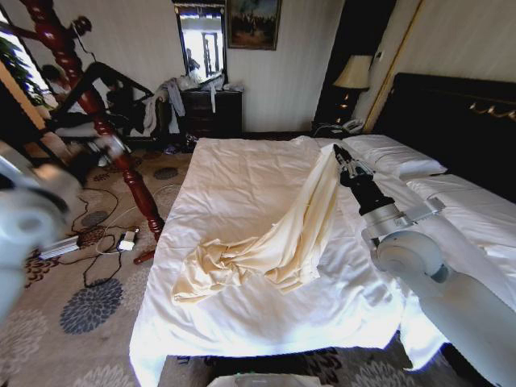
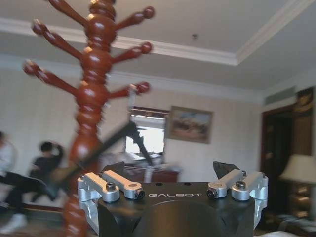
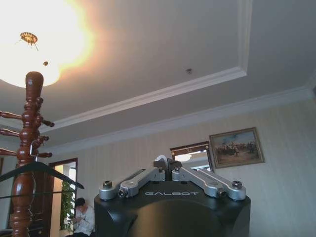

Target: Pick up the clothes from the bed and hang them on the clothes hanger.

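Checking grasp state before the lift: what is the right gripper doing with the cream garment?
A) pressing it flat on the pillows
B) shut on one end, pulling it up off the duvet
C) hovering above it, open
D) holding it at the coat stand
B: in the head view the right gripper pinches the top of the cream garment, which drapes down from it to a heap on the bed; the right wrist view shows its fingers closed together.

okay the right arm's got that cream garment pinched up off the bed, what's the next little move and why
Probably keep lifting. The right end effector is shut on the cream garment, but most of the cloth lies bunched on the bed. The clothes hanger hangs high on the wooden coat stand, left of the bed.
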